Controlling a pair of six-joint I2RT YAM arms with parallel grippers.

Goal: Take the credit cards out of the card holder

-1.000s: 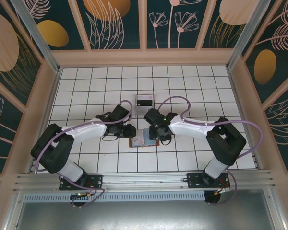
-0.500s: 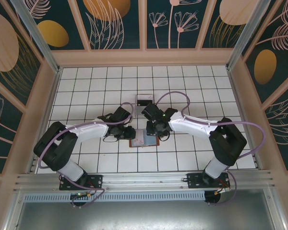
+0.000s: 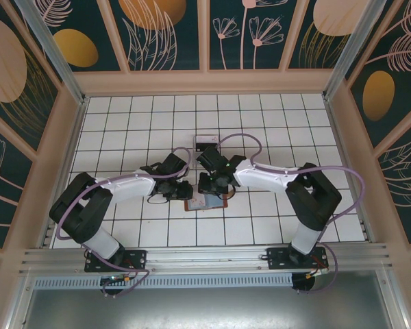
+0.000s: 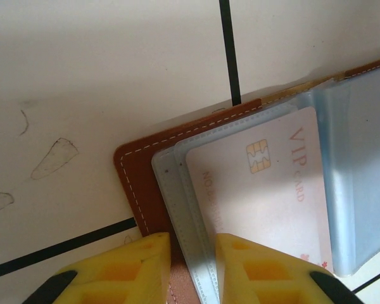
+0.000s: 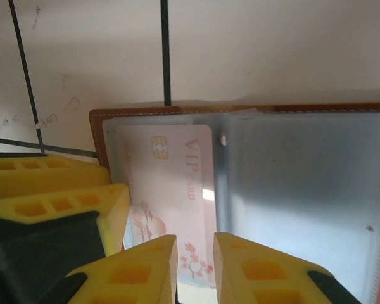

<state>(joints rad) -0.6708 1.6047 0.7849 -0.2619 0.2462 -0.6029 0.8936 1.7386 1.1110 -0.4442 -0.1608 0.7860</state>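
Observation:
The card holder [image 3: 204,203] lies open on the white tiles, brown leather [image 4: 136,177] outside, grey-blue sleeves [image 5: 297,190] inside. A pale pink credit card [image 4: 266,190] marked VIP, with a chip, rests on the left half [image 5: 171,183]; its lower edge lies within the sleeve. My left gripper [image 3: 185,190] sits low over the holder's left edge, jaws a narrow gap apart [image 4: 193,237], sleeve edge and leather showing between them. My right gripper [image 3: 214,186] hovers over the card's lower end [image 5: 196,237], jaws also narrowly apart. The left fingers [image 5: 57,199] show beside the card.
A small clear stand with a dark card [image 3: 207,142] is one tile behind the holder. Both arms meet at the middle of the floor. Patterned walls [image 3: 55,137] close in the tiled floor on three sides.
My right gripper has swung left and slightly back, from the holder's right side to over its left half and the pink card. The left gripper has barely shifted.

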